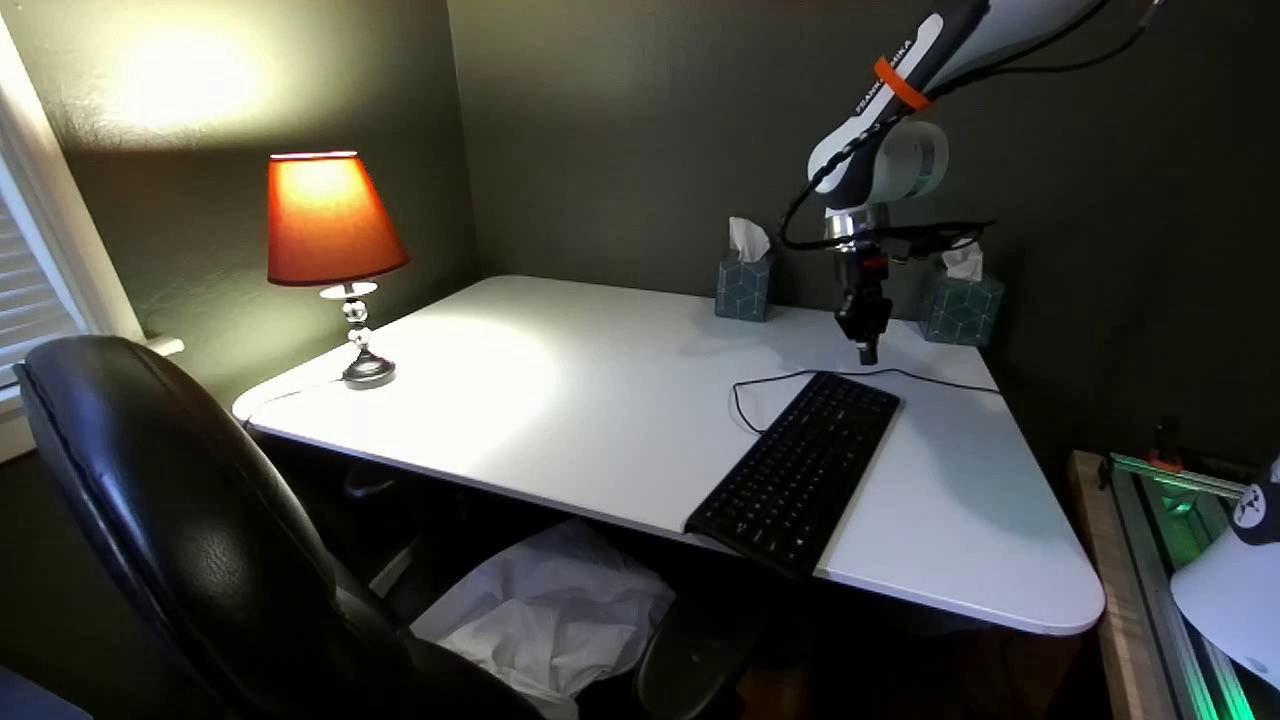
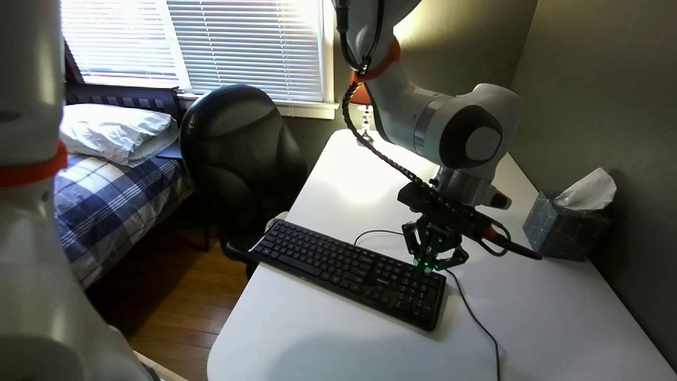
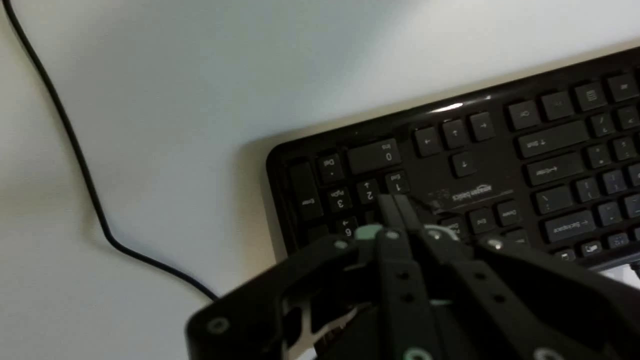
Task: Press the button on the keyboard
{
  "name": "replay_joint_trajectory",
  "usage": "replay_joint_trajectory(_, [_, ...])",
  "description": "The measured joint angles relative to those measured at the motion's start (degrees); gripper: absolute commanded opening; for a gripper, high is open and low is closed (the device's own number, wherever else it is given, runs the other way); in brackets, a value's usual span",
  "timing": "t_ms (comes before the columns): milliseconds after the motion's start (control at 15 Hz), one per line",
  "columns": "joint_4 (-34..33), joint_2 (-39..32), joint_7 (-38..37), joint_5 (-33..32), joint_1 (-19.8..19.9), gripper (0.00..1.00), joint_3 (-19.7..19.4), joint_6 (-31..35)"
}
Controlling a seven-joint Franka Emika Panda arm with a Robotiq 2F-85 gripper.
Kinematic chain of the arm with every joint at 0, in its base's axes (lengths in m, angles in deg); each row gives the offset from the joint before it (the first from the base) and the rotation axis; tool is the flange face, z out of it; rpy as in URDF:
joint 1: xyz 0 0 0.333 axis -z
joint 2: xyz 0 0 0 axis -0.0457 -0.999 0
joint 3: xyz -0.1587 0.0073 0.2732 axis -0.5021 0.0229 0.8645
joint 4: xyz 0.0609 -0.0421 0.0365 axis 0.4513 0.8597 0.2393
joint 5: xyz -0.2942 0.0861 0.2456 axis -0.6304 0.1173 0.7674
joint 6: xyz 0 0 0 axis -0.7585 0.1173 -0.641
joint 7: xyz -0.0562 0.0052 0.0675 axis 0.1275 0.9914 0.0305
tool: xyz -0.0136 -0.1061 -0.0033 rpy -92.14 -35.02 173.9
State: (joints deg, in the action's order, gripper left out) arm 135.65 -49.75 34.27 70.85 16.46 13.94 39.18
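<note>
The long black keyboard (image 1: 800, 470) lies flat on the white desk; it also shows in an exterior view (image 2: 338, 259) and in the wrist view (image 3: 480, 172). My gripper (image 3: 392, 198) is shut, its fingertips together with nothing between them. It points down over the number pad end, near the 1 and 2 keys, and hides some keys behind it. In both exterior views the gripper (image 1: 868, 355) (image 2: 423, 267) is at that end of the keyboard. In an exterior view the tips appear above the keyboard; the exact gap is hard to tell.
The keyboard's thin black cable (image 1: 900, 373) (image 2: 478, 317) (image 3: 75, 143) curves across the desk (image 1: 600, 400). Two tissue boxes (image 1: 742, 290) (image 1: 962, 308) stand at the back by the wall. A lit red lamp (image 1: 330, 220) stands at the far side. A black chair (image 2: 238, 164) is beside the desk.
</note>
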Motion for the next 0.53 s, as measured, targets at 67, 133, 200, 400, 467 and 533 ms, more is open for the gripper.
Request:
replay_joint_trajectory(67, [-0.48,-0.56,0.0,0.0,0.16,0.0,0.22,-0.02])
replay_joint_trajectory(133, [-0.94,-1.11,0.0,0.0,0.29,0.0,0.43,-0.05])
replay_joint_trajectory(200, [-1.41,-1.61,0.0,0.0,0.41,0.0,0.64,-0.16])
replay_joint_trajectory(400, [-2.74,-3.04,0.0,0.0,0.59,0.0,1.11,-0.47])
replay_joint_trajectory(467, [-3.18,-3.48,0.0,0.0,0.68,0.0,1.26,-0.68])
replay_joint_trajectory(533, [-3.64,-3.91,0.0,0.0,0.74,0.0,1.37,-1.1])
